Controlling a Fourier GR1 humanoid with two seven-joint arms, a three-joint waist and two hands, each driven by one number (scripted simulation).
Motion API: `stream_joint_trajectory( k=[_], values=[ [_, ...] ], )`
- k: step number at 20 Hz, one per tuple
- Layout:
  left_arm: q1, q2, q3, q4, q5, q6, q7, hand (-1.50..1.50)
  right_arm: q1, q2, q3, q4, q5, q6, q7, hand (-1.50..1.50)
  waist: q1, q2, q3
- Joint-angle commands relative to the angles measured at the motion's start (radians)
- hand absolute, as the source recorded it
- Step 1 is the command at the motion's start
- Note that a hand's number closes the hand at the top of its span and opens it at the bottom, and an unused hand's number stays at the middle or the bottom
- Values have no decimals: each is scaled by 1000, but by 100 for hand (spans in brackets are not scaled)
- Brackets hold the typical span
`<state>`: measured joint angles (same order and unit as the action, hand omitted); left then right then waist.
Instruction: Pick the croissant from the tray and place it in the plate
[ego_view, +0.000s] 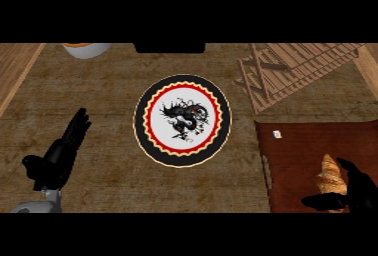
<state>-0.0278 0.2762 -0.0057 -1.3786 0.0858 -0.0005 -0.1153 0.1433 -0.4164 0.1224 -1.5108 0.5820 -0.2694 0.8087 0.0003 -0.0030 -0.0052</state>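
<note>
On one tray (295, 150), one croissant (331, 175), seemingly within right hand (354, 192).

The plate (181, 120) was white with a black dragon figure, ringed in red, yellow and black. The tray (295, 165) was dark reddish-brown, the croissant (331, 176) golden, both hands (63, 150) (354, 195) black, the counter (111, 100) mottled brown.

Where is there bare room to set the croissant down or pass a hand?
The round black-rimmed plate is bare, and brown counter lies open between it and the dark brown tray, and between it and the resting left hand. It is crowded at the tray's near end, where the right hand surrounds the golden croissant.
</note>
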Motion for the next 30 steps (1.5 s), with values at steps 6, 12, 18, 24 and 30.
stream_joint_trajectory(
  k=[6, 12, 18, 24, 30],
  values=[
    [38, -2, 27, -49, -8, -41, 13, 0, -37, 24, -30, 64, 16, 55, -133, 150, 2, 2, 5],
    [-27, 7, 58, 41, -7, -55, -5, 0, 50, 39, 63, 37, 89, 19, -285, 150, -2, 3, 5],
    [-23, -25, 34, 51, -43, -25, -30, 0, 155, 35, 206, -157, 299, -63, -299, 150, -10, 1, 4],
    [7, -42, 23, -14, -48, -18, 11, 0, 324, 24, 277, -467, 421, -102, -257, 150, -10, -1, 5],
    [-1, -25, 57, -7, -30, -39, 13, 0, 319, 24, 340, -727, 600, 18, -137, 150, -7, 0, 4]
  ],
)
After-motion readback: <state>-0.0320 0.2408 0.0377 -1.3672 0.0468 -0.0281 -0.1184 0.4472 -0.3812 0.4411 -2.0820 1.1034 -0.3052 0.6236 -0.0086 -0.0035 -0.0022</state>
